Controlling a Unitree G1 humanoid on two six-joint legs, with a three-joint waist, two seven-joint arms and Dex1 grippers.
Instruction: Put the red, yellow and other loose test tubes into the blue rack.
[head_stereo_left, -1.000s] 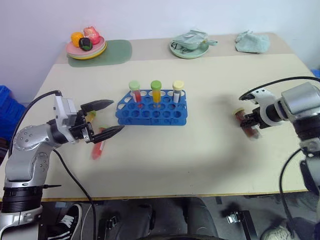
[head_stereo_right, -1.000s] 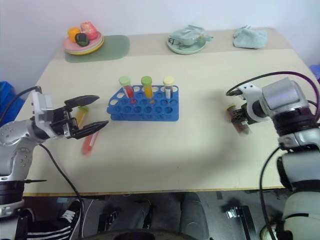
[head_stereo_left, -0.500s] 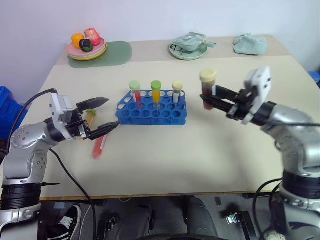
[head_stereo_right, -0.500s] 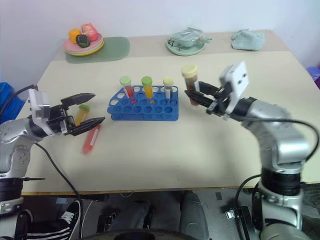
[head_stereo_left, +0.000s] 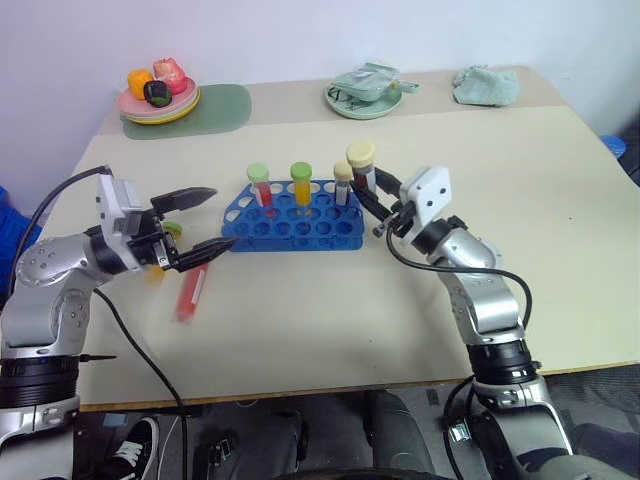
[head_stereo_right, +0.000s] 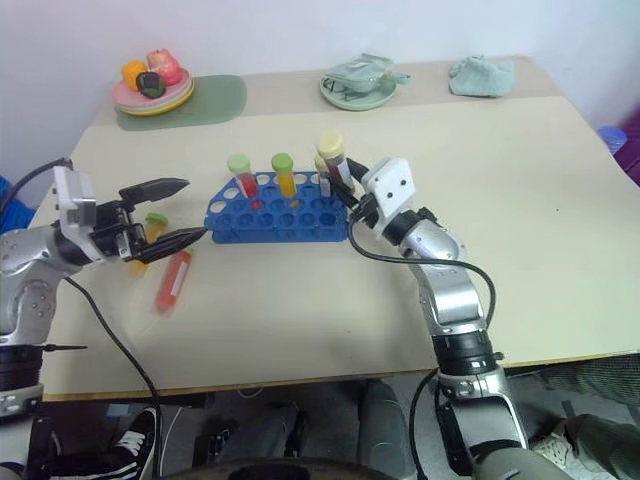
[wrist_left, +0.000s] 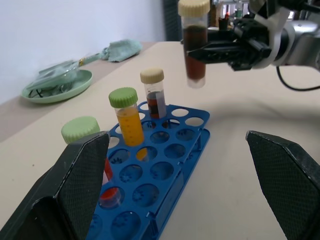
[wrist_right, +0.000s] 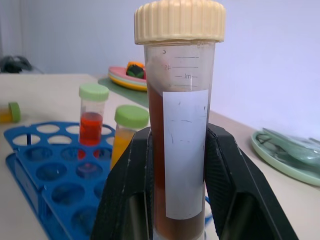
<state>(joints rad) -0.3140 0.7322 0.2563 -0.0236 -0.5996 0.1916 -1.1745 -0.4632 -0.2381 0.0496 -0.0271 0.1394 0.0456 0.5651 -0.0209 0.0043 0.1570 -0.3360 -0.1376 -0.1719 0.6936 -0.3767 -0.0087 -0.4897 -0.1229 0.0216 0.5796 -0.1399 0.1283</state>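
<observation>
The right claw (head_stereo_left: 372, 196) is clamped on a dark brown tube with a cream cap (head_stereo_left: 360, 168), its two black fingers (wrist_right: 227, 185) pressing the tube's sides beside the lower part of a white label; the tube stands upright in the grip, held in the air at the right end of the blue rack (head_stereo_left: 293, 215) and close above it, its lower end not seen inside any hole. The left claw (head_stereo_left: 201, 221) hangs above the worktop (head_stereo_left: 330, 310) off the rack's left end with its fingers spread wide and nothing between them. Below and beside it lie two loose tubes: a red tube (head_stereo_left: 189, 291) flat on the worktop, and a yellow-orange tube with a green cap (head_stereo_right: 146, 236), partly hidden behind the claw's fingers. The rack sits near the middle of the worktop and carries three upright tubes in its back row: one with red liquid and a green cap (head_stereo_left: 260, 185), one with yellow-orange liquid and a green cap (head_stereo_left: 301, 184), and one with a cream cap (head_stereo_left: 343, 183) nearest the held tube. At the far left corner a plate of toy food (head_stereo_left: 158, 97) rests on a pale green mat (head_stereo_left: 215, 106); a green dish (head_stereo_left: 364, 93) and a crumpled cloth (head_stereo_left: 487, 84) lie along the far edge.
</observation>
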